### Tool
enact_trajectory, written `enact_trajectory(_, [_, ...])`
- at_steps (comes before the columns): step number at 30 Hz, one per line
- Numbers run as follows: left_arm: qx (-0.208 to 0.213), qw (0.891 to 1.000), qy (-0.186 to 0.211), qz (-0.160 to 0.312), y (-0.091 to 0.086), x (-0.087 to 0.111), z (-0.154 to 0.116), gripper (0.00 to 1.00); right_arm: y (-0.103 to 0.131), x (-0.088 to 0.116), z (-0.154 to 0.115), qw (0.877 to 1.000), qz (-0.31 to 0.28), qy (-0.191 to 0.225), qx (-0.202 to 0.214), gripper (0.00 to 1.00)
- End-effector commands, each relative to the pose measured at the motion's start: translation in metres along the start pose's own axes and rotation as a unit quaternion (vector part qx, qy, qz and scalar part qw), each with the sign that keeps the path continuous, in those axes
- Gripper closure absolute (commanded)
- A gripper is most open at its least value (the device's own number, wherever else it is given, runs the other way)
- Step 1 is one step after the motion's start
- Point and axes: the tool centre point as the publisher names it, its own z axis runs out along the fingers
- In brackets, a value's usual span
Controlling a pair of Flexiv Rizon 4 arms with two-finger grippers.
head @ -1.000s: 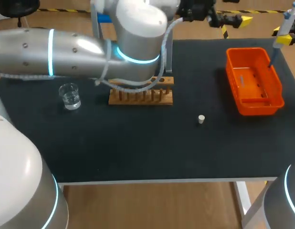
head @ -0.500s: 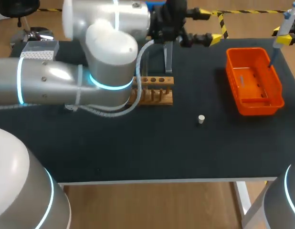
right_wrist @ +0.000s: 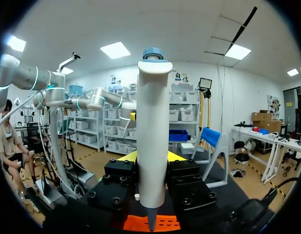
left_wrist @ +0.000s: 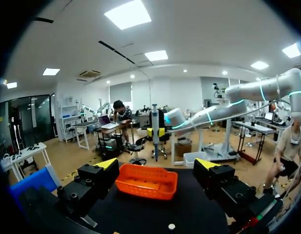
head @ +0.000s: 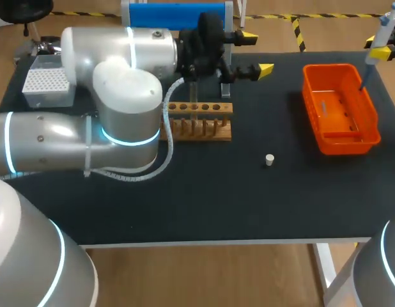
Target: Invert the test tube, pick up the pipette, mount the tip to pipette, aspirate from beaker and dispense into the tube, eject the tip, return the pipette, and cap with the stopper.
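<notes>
Left arm [head: 121,121] swung back leftward, left fingers [head: 264,67] spread wide, empty; right fingers [right_wrist: 121,171] clamp pipette [right_wrist: 153,122] over orange basket [head: 370,121].

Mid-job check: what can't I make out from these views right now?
Beaker: in no view; in the head view the left arm covers much of the table.
Rack: left end behind that arm; any tube in it is unclear.
Pipette: its lower end is too small in the head view to tell if a tip is mounted.
</notes>
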Motion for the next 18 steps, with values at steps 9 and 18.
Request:
enact_trajectory(9, [0.065, 0.998, 0.003, -0.007, 0.017, -0.005, -0.022, 0.0, 0.001, -0.001, -0.001, 1.0, 0.0, 0.001, 0.002, 1.0])
enact_trajectory(18, [0.066, 0.998, 0.002, -0.01, 0.02, -0.004, -0.027, 0.0, 0.001, -0.001, -0.001, 1.0, 0.0, 0.001, 0.002, 1.0])
